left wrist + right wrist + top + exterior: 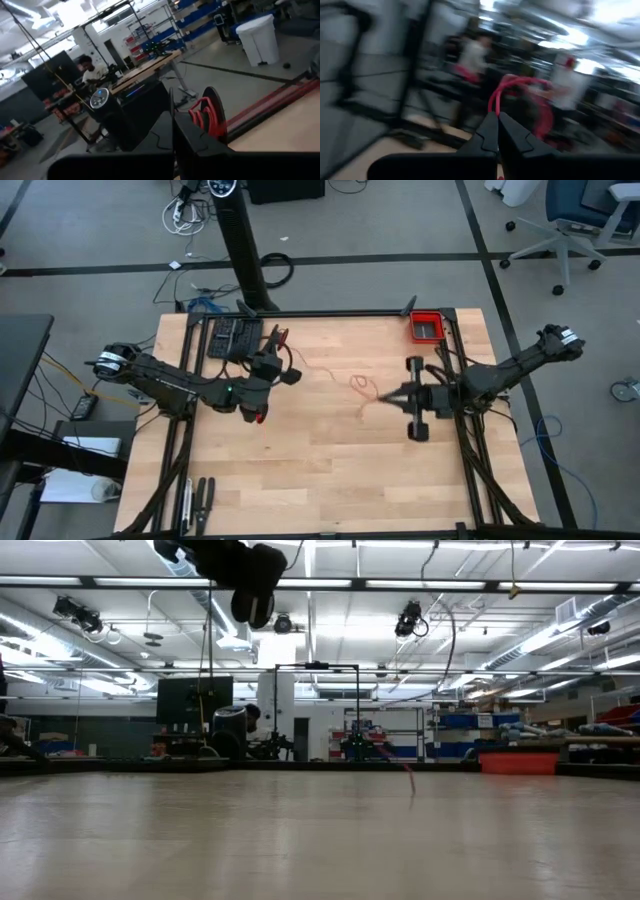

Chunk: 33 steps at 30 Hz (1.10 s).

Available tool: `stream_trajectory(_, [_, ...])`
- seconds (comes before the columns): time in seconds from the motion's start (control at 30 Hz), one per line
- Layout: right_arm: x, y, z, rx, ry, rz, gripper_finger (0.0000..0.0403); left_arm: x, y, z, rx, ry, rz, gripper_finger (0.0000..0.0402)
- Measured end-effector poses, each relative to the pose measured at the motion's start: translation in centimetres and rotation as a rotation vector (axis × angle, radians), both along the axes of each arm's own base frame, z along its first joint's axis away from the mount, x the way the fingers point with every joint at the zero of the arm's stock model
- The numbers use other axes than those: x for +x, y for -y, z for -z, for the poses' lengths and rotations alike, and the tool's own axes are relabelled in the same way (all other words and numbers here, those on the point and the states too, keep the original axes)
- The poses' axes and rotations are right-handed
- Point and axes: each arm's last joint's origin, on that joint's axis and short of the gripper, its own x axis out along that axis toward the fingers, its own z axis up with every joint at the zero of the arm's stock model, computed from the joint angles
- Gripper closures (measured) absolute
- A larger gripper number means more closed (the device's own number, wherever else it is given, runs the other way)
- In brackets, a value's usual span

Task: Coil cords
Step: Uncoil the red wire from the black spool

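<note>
The red cord lies as a thin wavy strand near the middle of the wooden surface, toward its right half. One end of it runs to the tip of the right gripper, whose fingers are pressed together on the strand. In the right wrist view the cord rises from between those closed fingers and arches up in a loop, so that end is lifted off the surface while the rest trails away toward the far edge. In the low view a short red piece shows standing just above the surface, right of centre.

The left gripper is raised near the far edge, left of centre, with the cord running to it. Its fingers are closed together on part of the cord. Just beyond them in the left wrist view is the cord's red coil on a dark disc.

A red bin sits at the far right corner of the surface. What it holds cannot be made out. A black keyboard-like tray lies at the far edge beside the left gripper.
</note>
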Motion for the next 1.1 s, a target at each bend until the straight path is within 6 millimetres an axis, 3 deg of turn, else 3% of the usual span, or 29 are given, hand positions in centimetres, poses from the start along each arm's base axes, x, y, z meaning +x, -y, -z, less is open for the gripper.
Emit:
stream_trajectory(0.17, [-0.1, -0.7, 0.7, -0.036, -0.056, -0.235, 0.0403, 0.1, -0.7, -0.3, -0.01, 0.049, -0.025, 0.04])
stream_trajectory(0.37, [0.0, -0.7, 1.8, 0.057, -0.201, -0.267, 0.0403, 0.3, -2.1, -1.7, -0.043, 0.252, -0.018, 0.04])
stream_trajectory(0.5, [0.6, 0.0, 3.1, 0.139, -0.328, -0.107, 0.0403, 0.4, -2.3, -2.9, -0.052, 0.413, 0.106, 0.0397])
stream_trajectory(0.67, [1.1, 1.9, 5.4, 0.226, -0.486, 0.286, 0.0403, 0.9, -1.5, -3.5, -0.02, 0.453, 0.408, 0.0393])
stream_trajectory(0.77, [0.8, 3.4, 6.5, 0.303, -0.529, 0.546, 0.0403, 1.5, -1.0, -3.1, 0.022, 0.332, 0.615, 0.0393])
stream_trajectory(0.9, [0.0, 5.0, 7.3, 0.396, -0.512, 0.809, 0.0403, 2.1, 0.1, -1.7, 0.082, 0.038, 0.832, 0.0392])
stream_trajectory(1.1, [-1.2, 6.1, 7.2, 0.425, -0.426, 1.004, 0.0403, 1.8, 0.9, 1.6, 0.07, -0.433, 0.899, 0.0392])
